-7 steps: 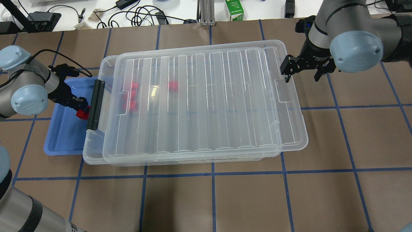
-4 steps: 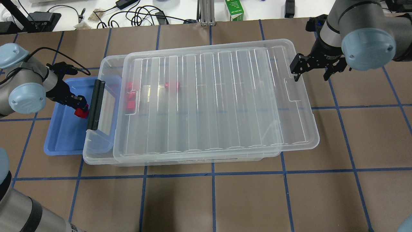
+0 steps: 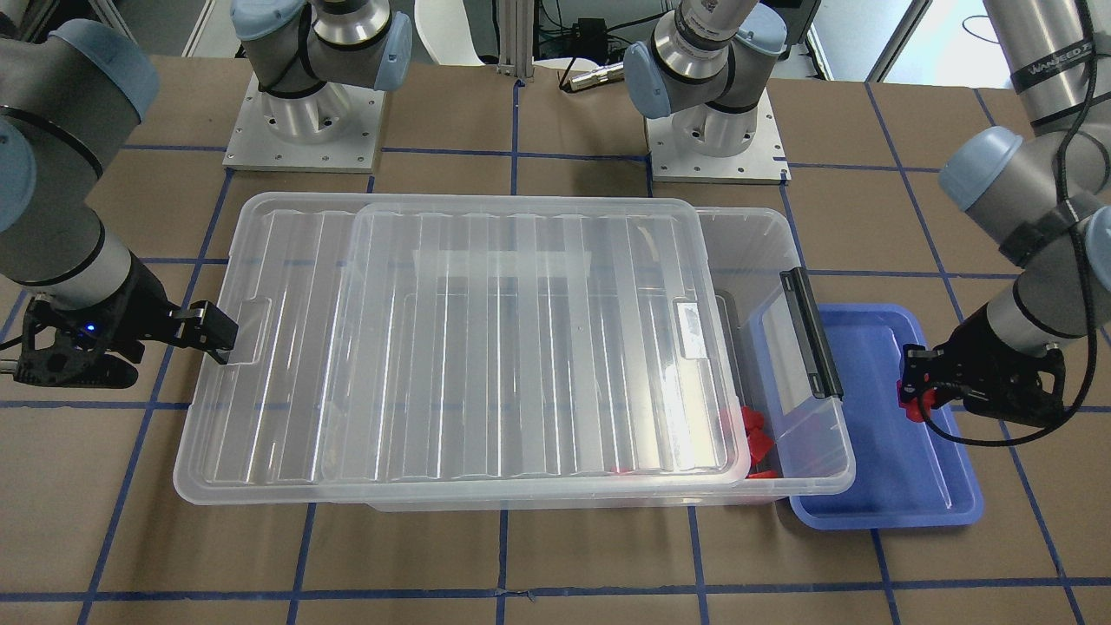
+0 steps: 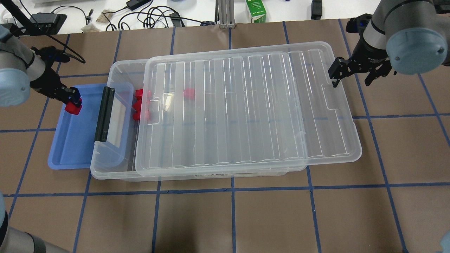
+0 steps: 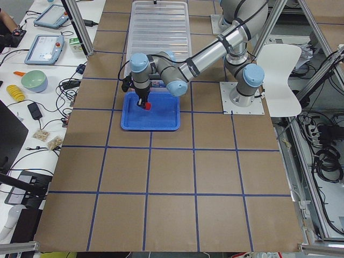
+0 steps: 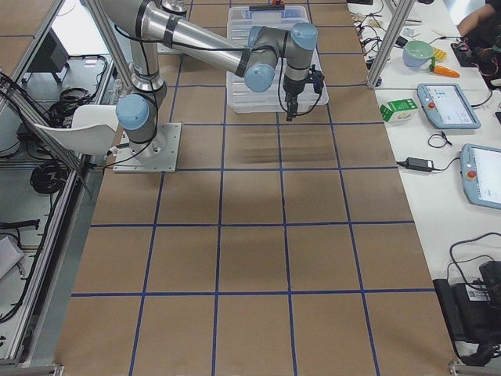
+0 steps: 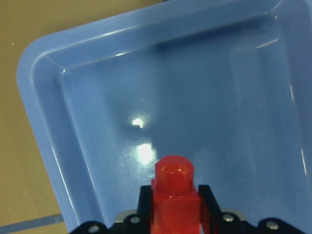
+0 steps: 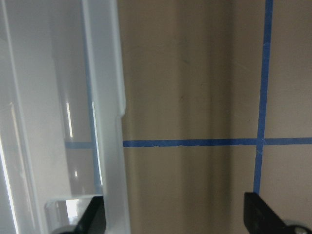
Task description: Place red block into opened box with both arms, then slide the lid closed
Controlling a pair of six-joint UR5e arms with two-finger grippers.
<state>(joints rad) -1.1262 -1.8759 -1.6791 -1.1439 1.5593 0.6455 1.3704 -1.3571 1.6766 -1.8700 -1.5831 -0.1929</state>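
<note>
My left gripper (image 4: 72, 100) is shut on a red block (image 4: 73, 108), holding it over the far corner of the blue tray (image 4: 68, 147). The left wrist view shows the red block (image 7: 174, 195) pinched between the black fingers. The clear box (image 4: 117, 70) lies mid-table with its black latch bar (image 4: 103, 114) at the tray end. The ribbed lid (image 4: 246, 105) sits shifted toward my right arm, leaving a gap at the latch end. Several red pieces (image 4: 140, 103) lie inside. My right gripper (image 4: 351, 77) is open, and one finger (image 4: 334, 75) is hooked at the lid's far rim (image 8: 105, 146).
The blue tray tucks under the box's latch end. A green carton (image 4: 255, 10) and cables (image 4: 154, 15) lie beyond the table's far edge. Both arm bases (image 3: 304, 121) stand behind the box. Brown table with blue tape lines surrounds the box.
The lid slid toward the right arm's side with the right gripper, widening the gap at the latch end. The left gripper lifted the red block almost straight up.
</note>
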